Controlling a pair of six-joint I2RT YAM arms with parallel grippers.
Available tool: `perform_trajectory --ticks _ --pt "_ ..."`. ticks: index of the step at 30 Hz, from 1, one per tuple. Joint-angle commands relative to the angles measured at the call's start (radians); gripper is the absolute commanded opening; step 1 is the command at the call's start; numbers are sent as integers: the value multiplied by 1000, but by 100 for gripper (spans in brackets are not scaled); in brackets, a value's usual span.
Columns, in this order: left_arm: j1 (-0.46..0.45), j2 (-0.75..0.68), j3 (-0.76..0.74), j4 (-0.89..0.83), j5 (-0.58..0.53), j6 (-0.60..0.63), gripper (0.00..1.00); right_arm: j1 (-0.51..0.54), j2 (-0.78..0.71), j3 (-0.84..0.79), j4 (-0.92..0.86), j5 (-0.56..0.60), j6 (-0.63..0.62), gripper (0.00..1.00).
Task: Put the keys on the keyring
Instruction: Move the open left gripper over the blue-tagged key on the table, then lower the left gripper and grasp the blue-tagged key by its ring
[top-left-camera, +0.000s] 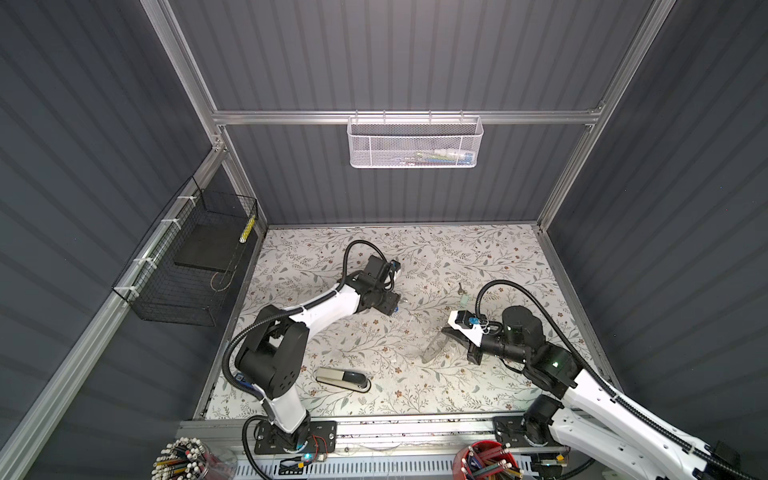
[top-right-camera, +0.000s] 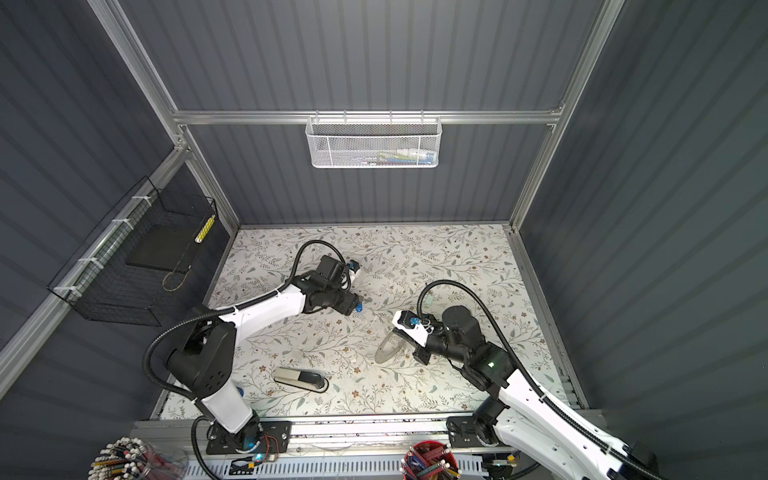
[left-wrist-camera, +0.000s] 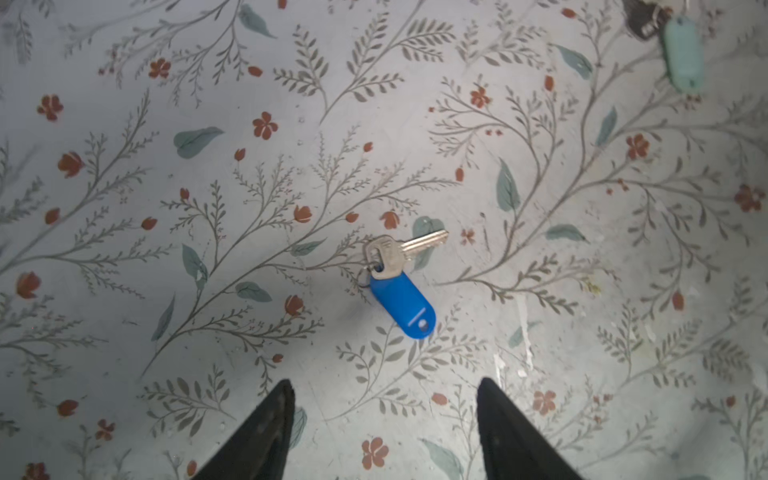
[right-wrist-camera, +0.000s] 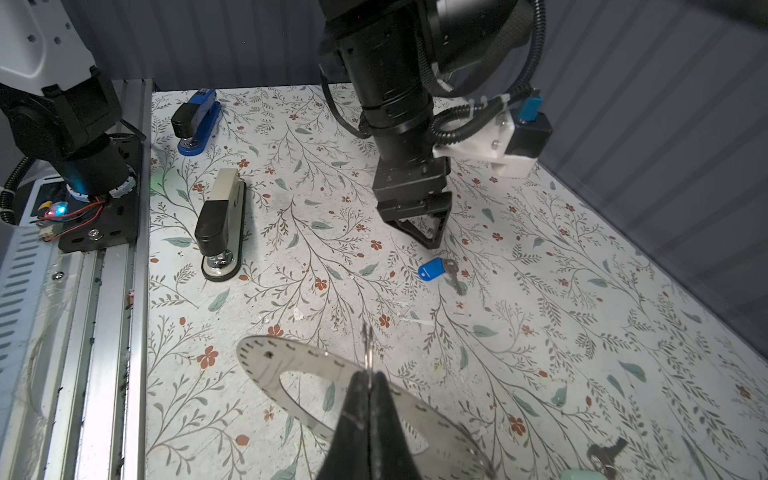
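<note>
The blue-tagged key (left-wrist-camera: 401, 286) lies flat on the floral table, just ahead of my left gripper (left-wrist-camera: 384, 384). That gripper is open and holds nothing. The right wrist view shows it (right-wrist-camera: 419, 232) hanging close above the same key (right-wrist-camera: 438, 270). The mint-tagged key (top-left-camera: 462, 293) lies farther right, apart from both grippers, with its tag (left-wrist-camera: 683, 52) also in the left wrist view. My right gripper (right-wrist-camera: 369, 374) is shut on the keyring (right-wrist-camera: 367, 349). The keyring is a thin metal loop, part of it sticking out past the fingertips. In both top views this gripper (top-left-camera: 442, 330) hovers right of centre.
A see-through grey band, the keyring's blurred loop, hangs under the right fingers. A grey-and-black stapler (top-left-camera: 344, 379) sits near the front. A blue stapler (right-wrist-camera: 197, 120) is by the left arm's base. Pencil cups (top-left-camera: 488, 461) stand past the front rail.
</note>
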Motion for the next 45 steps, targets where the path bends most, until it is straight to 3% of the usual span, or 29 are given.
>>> perform_trajectory --ticks 1,7,13,22,45 --pt "35 26 10 -38 103 -78 65 -9 -1 -13 30 -25 -11 0" --pt "51 103 -2 53 174 -93 48 -14 21 -15 40 -42 -11 0" --pt "87 192 38 82 237 -79 41 -14 35 -1 29 -47 -9 0" --pt "106 246 51 131 284 -44 44 -13 61 24 16 -50 -3 0" --pt "106 276 65 133 366 -12 8 -13 105 47 6 -62 -4 0"
